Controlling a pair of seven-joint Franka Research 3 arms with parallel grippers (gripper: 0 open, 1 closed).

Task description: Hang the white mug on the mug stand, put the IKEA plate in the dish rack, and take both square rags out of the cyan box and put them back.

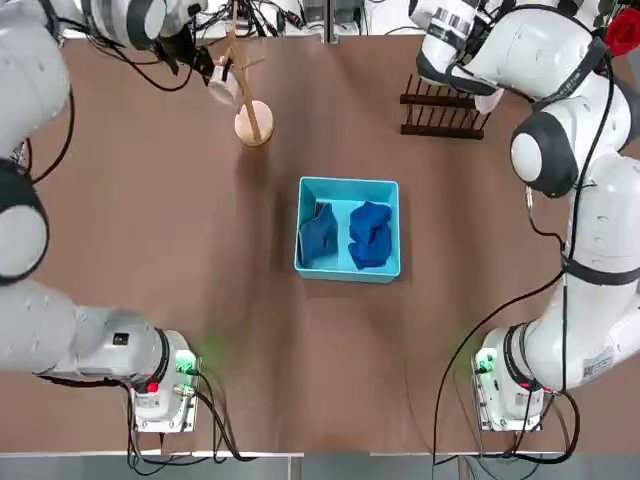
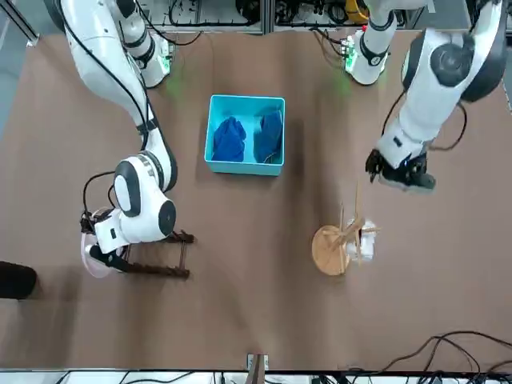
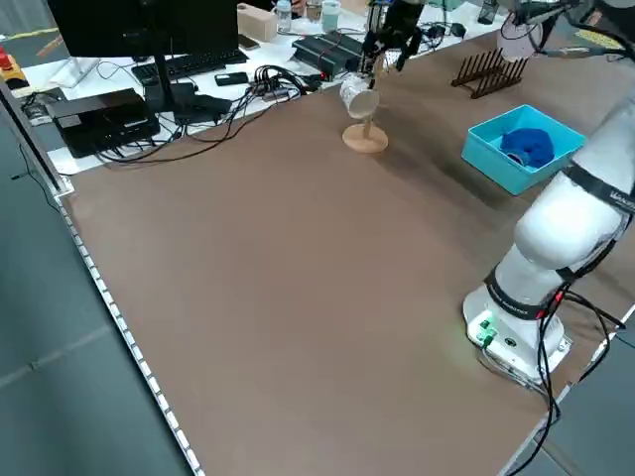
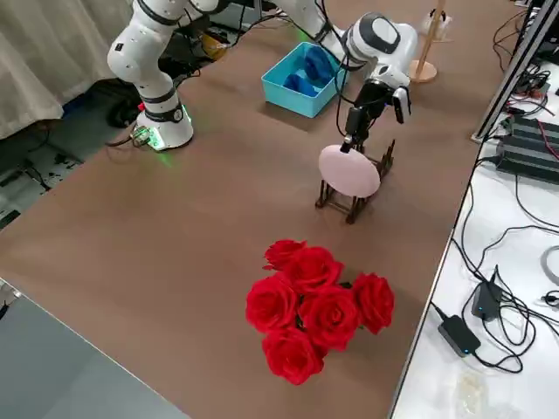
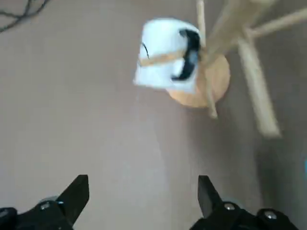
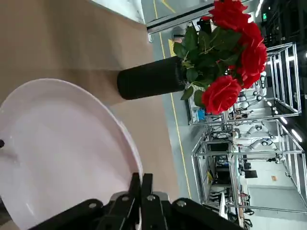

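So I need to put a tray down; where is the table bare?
Bare: the wide stretch between the cyan box and both arm bases, and left of the box. Crowded: the far edge, with the mug stand, the dish rack and both grippers.

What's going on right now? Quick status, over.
Left gripper open, white mug hung on mug stand. Right gripper shut on IKEA plate at dish rack. Nothing blocking.

Top and front views share the cyan box (image 1: 347, 238).

You see a brown table (image 3: 258, 258); beside it, a white bench (image 3: 119, 94) carries a monitor (image 3: 139, 25), keyboard (image 3: 184, 67) and cables (image 3: 263, 84).
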